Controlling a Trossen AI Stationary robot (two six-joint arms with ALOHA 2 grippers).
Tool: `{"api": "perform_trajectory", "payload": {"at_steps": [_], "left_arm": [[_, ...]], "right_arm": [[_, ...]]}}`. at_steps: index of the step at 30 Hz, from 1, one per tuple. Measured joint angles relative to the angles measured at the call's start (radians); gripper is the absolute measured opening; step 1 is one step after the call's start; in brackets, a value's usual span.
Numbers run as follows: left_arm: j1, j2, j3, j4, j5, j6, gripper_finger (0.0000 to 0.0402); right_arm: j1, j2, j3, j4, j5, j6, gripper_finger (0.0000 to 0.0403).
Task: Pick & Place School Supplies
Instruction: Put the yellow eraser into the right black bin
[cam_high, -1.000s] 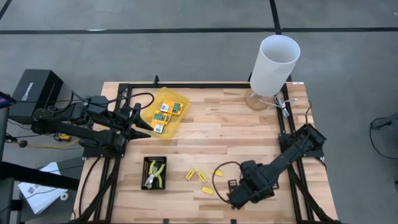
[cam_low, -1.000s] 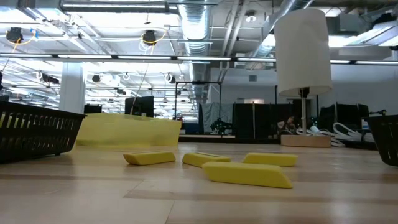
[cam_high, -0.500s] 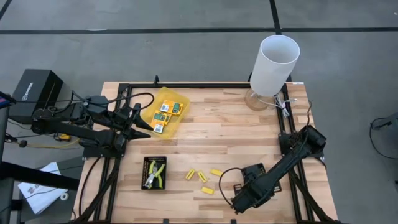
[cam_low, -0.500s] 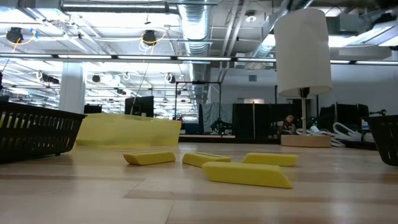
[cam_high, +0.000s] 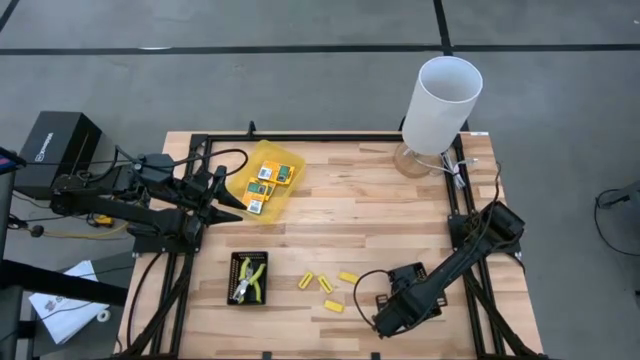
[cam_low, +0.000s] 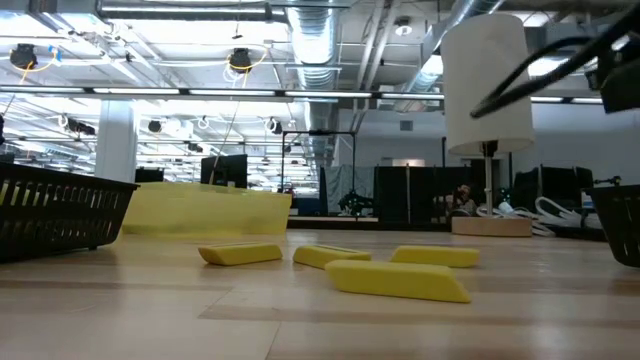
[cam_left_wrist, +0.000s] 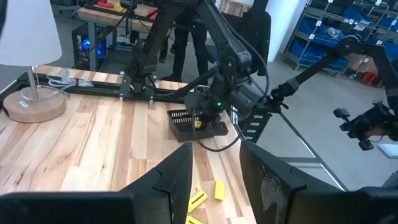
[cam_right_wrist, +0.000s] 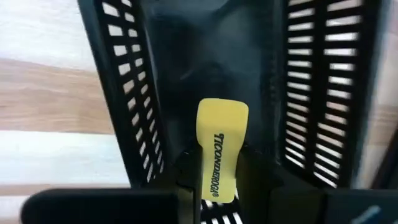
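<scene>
A pale wooden table (cam_high: 360, 215) stands on a grey floor, with a white lamp (cam_high: 440, 105) at its far right corner. From above, the left gripper (cam_high: 222, 195) waits at the table's left side beside a translucent yellow container (cam_high: 268, 158) that holds the three flat packets (cam_high: 265, 185); whether its fingers are parted I cannot tell here. Nearer the front edge a black tray (cam_high: 237, 263) holds the plier-like tool (cam_high: 250, 280), and four yellow stubby pieces (cam_high: 328, 286) lie loose on the wood to its right. The right gripper (cam_high: 385, 315) is down low near the front edge, right of those pieces. At table height, the four pieces (cam_low: 398, 280) lie flat in the foreground, with the yellow container (cam_low: 205, 210) behind them and a black tray's wall (cam_low: 50, 210) at the left. The left wrist view shows that gripper's two fingers (cam_left_wrist: 174, 183) standing apart with nothing between them, and far across the table the other arm bent over a second black tray (cam_left_wrist: 196, 124). The right wrist view looks down into that slotted black tray (cam_right_wrist: 121, 99): the right gripper (cam_right_wrist: 222, 171) is clenched on a fifth yellow piece (cam_right_wrist: 221, 149), which stands inside the tray.
</scene>
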Motion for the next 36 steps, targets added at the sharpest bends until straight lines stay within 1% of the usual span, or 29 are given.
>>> {"api": "perform_trajectory", "payload": {"at_steps": [4,5,7,10,12,14,17,21,23,24,27,29,31,32,33,34,36], "left_arm": [[0.0,0.0,0.0,0.0,0.0,0.0,0.0129],[0.0,0.0,0.0,0.0,0.0,0.0,0.0129],[0.0,0.0,0.0,0.0,0.0,0.0,0.0129],[0.0,0.0,0.0,0.0,0.0,0.0,0.0129],[0.0,0.0,0.0,0.0,0.0,0.0,0.0129],[0.0,0.0,0.0,0.0,0.0,0.0,0.0129],[0.0,0.0,0.0,0.0,0.0,0.0,0.0129],[0.0,0.0,0.0,0.0,0.0,0.001,0.0129],[0.0,0.0,0.0,0.0,0.0,0.001,0.0129],[0.0,0.0,0.0,0.0,0.0,0.001,0.0129],[0.0,0.0,0.0,0.0,0.0,0.002,0.0129],[0.0,0.0,0.0,0.0,0.0,0.003,0.0129],[0.0,0.0,0.0,0.0,0.0,0.008,0.0129],[0.0,0.0,0.0,0.0,0.0,0.008,0.0129],[0.0,0.0,0.0,0.0,0.0,0.009,0.0129],[0.0,0.0,0.0,0.0,0.0,0.009,0.0129],[0.0,0.0,0.0,0.0,0.0,0.011,0.0129]], "right_arm": [[-0.001,0.001,-0.021,0.001,0.003,0.0,0.0057],[-0.001,0.001,-0.024,0.0,0.003,0.0,0.0064],[-0.002,0.001,-0.025,-0.005,0.003,0.0,0.0102],[-0.002,0.001,-0.02,-0.007,0.003,0.001,0.0178],[-0.006,0.001,-0.001,-0.018,0.003,0.003,0.0222],[-0.009,0.001,0.026,-0.05,0.005,0.003,0.0249],[-0.015,0.001,0.087,-0.149,0.044,0.017,0.0259],[-0.029,0.001,0.217,-0.345,0.133,0.018,0.024],[-0.042,0.001,0.294,-0.427,0.199,0.014,0.0219],[-0.051,0.0,0.33,-0.431,0.239,-0.002,0.0204],[-0.081,-0.022,0.396,-0.419,0.408,-0.039,0.0141],[-0.108,-0.029,0.453,-0.374,0.517,-0.077,0.0084],[-0.124,-0.03,0.499,-0.343,0.649,-0.14,0.0027],[-0.138,-0.031,0.52,-0.32,0.704,-0.178,0.0015],[-0.151,-0.034,0.54,-0.281,0.744,-0.217,0.0014],[-0.164,-0.037,0.555,-0.248,0.761,-0.261,0.0015],[-0.194,-0.035,0.573,-0.208,0.754,-0.352,0.001]]}}
